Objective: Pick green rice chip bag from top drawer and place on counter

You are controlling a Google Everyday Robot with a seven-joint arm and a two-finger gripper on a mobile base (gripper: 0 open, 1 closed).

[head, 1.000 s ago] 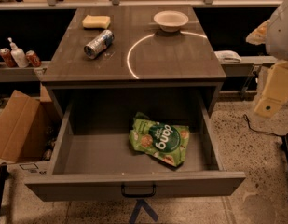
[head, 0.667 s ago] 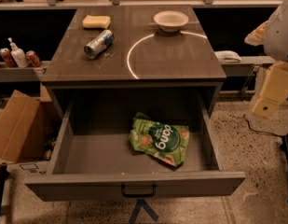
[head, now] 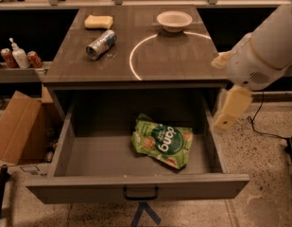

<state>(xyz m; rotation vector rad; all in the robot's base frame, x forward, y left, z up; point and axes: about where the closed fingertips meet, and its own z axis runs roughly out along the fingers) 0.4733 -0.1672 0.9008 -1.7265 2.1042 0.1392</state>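
Observation:
The green rice chip bag (head: 162,140) lies flat in the open top drawer (head: 136,187), right of its middle. The drawer is pulled fully out, with its dark handle (head: 141,193) at the front. The counter (head: 183,56) above it has a white arc (head: 136,51) marked on it. My gripper (head: 232,108) hangs from the white arm (head: 263,51) at the right, over the drawer's right wall, right of the bag and above it. It holds nothing that I can see.
On the counter lie a silver can (head: 101,44) on its side, a yellow sponge (head: 98,21) and a white bowl (head: 174,20). A brown cardboard box (head: 18,126) stands left of the drawer. Bottles and cans (head: 19,56) sit on a low shelf at the left.
The arm and gripper have moved left from the right edge, to over the drawer's right wall. The bag has not moved.

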